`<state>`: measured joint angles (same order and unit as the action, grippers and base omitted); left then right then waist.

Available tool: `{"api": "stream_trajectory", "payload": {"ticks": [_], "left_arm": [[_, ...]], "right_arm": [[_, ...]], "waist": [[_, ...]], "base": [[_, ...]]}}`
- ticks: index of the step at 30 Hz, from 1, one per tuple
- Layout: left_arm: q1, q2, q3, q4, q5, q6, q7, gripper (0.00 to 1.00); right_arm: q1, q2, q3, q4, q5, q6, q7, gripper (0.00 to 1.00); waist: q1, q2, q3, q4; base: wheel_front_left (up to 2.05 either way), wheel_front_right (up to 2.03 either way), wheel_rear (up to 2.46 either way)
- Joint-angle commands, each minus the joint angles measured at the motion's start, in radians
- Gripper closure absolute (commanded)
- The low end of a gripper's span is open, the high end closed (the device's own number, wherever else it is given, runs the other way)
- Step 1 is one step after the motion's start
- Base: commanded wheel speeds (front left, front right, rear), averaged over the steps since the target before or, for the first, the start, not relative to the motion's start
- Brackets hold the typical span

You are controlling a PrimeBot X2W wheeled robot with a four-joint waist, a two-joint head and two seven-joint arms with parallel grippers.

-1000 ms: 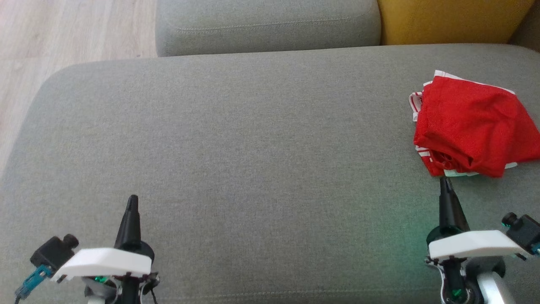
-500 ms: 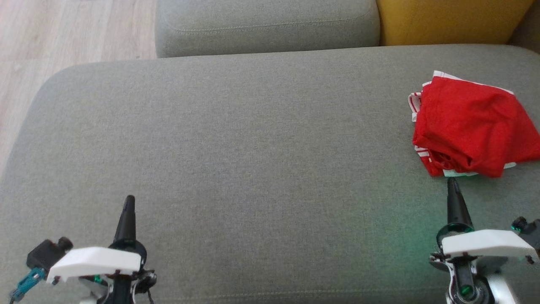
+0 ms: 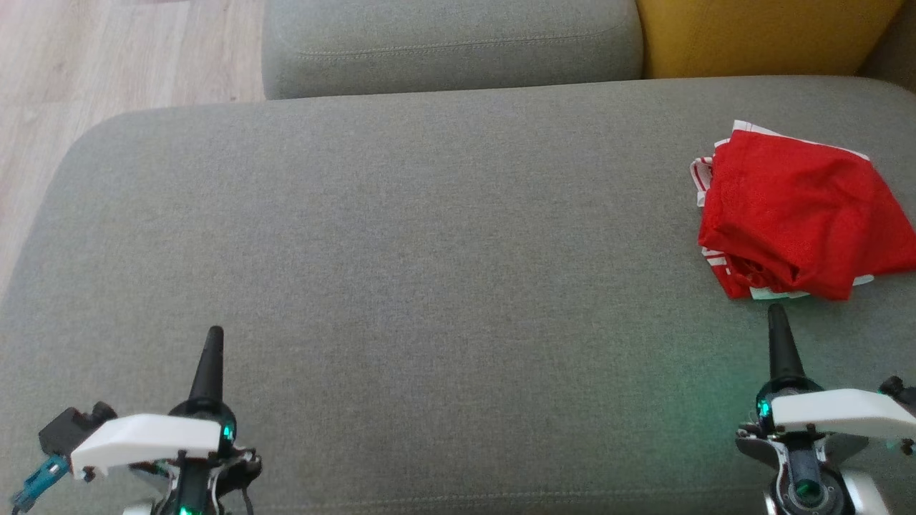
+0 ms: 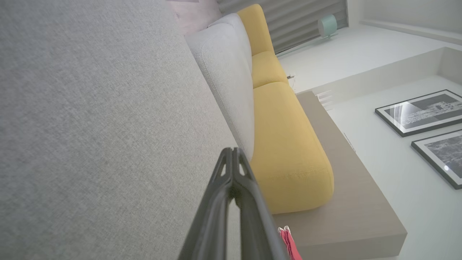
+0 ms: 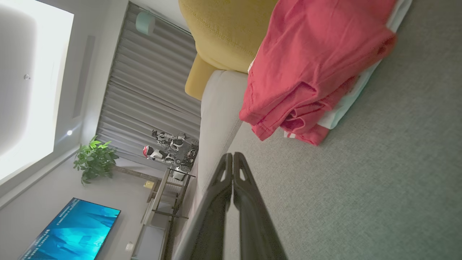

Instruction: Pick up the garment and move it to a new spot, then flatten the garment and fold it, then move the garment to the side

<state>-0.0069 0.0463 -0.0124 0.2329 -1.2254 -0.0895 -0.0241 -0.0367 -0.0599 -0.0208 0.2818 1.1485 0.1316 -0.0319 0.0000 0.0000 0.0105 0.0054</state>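
The garment [image 3: 794,211] is red with white striped trim and lies folded in a loose stack at the right end of the grey seat cushion [image 3: 429,236]. Just below its near edge stands my right gripper [image 3: 775,312], shut and empty, its tips a short gap from the cloth. The right wrist view shows the garment [image 5: 310,72] ahead of the closed right gripper [image 5: 232,156]. At the lower left my left gripper [image 3: 214,334] is shut with nothing in it, far from the garment. In the left wrist view the left gripper [image 4: 232,151] points along the cushion, and a red corner of the garment [image 4: 288,242] peeks at the bottom.
A grey back cushion [image 3: 451,43] and a yellow cushion [image 3: 758,36] line the far side. Wooden floor [image 3: 107,64] lies beyond the seat's rounded left end. The right wrist view takes in a potted plant [image 5: 94,157], a lit screen [image 5: 72,231] and a slatted curtain.
The left gripper has shifted a little left in the head view; the right one shifted right. The garment has not moved.
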Motion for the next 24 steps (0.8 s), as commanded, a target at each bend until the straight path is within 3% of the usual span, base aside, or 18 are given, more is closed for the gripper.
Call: {"api": "stream_trajectory", "payload": {"ticks": [1, 24], "left_arm": [[-0.060, 0.017, 0.037, -0.025, -0.032, -0.011, 0.013, 1.00], [-0.085, 0.018, 0.081, -0.002, -0.266, -0.030, 0.082, 1.00]], "right_arm": [[-0.059, -0.018, 0.005, -0.037, 0.041, -0.001, 0.011, 1.00], [-0.065, -0.016, -0.035, -0.038, 0.327, -0.001, 0.078, 1.00]], "waist": [[0.0000, 0.0000, 0.000, 0.000], [0.0000, 0.0000, -0.005, -0.004]], "base": [[0.00, 0.00, 0.00], [0.00, 0.00, 0.00]]}}
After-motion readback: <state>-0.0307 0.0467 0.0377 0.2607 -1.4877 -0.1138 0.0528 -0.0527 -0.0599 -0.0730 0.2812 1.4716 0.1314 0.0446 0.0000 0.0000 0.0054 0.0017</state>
